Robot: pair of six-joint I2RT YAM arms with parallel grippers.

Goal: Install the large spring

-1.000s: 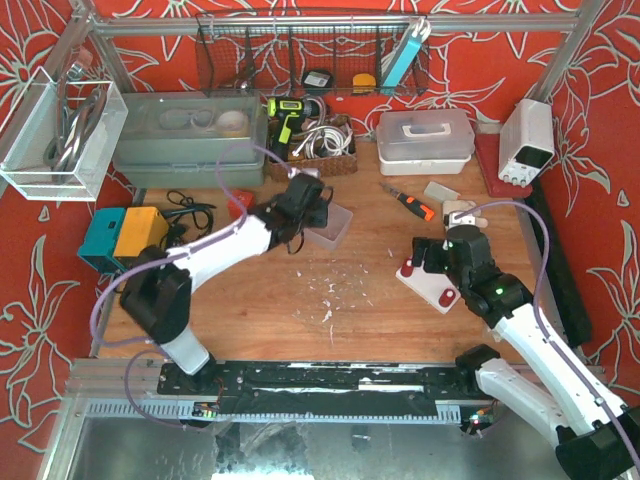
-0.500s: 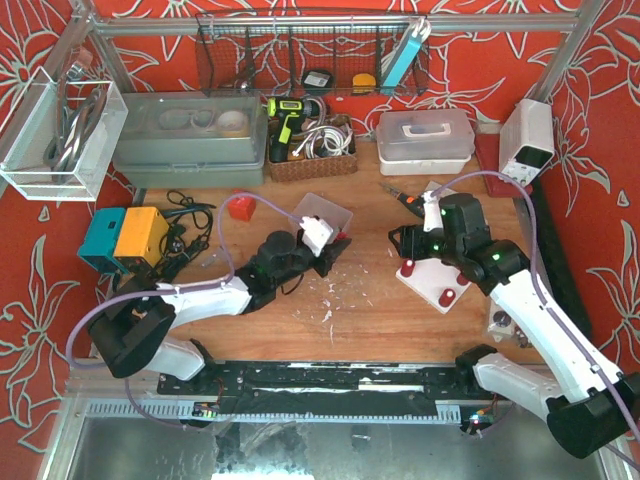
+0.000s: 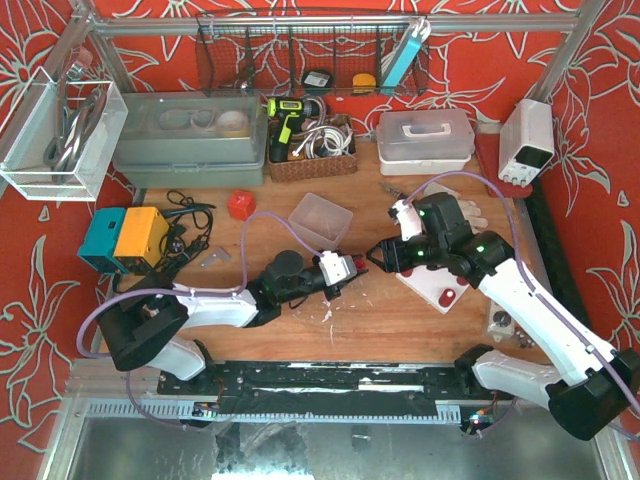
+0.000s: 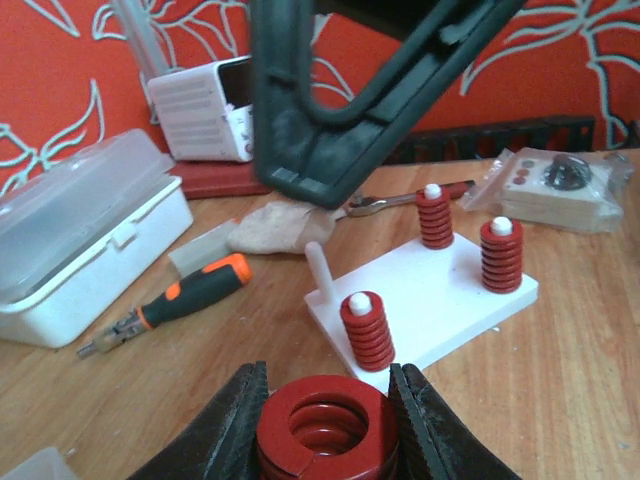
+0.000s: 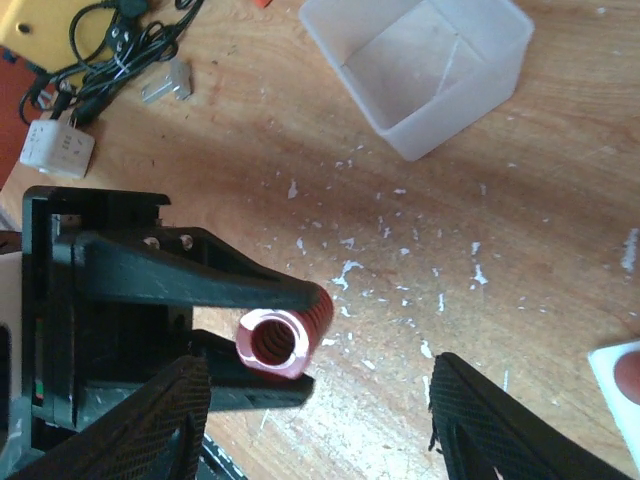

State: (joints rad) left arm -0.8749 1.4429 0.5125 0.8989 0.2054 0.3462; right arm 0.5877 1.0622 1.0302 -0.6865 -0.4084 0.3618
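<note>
My left gripper [image 3: 357, 268] is shut on the large red spring [image 4: 328, 430], holding it by its sides well above the table at the centre. The spring also shows in the right wrist view [image 5: 280, 340], end-on between the left gripper's black fingers [image 5: 180, 280]. My right gripper [image 3: 384, 256] is open and empty, hovering close over the spring, its fingers [image 5: 500, 420] set wide on either side. The white base plate [image 4: 440, 300] lies just beyond, with three small red springs [image 4: 368, 330] on pegs and one bare white peg [image 4: 318, 268].
A clear plastic bin [image 3: 320, 220] stands behind the left gripper. An orange-handled screwdriver [image 4: 190, 295], a white lidded box [image 3: 425, 135] and a power supply [image 3: 527, 140] are at the back right. A bag of parts [image 4: 560, 185] lies right of the plate. Cables [image 3: 185, 215] lie at left.
My left arm has swung from the clear bin to the table's centre, carrying the spring toward the plate. My right arm has moved left off the plate to hover over the spring.
</note>
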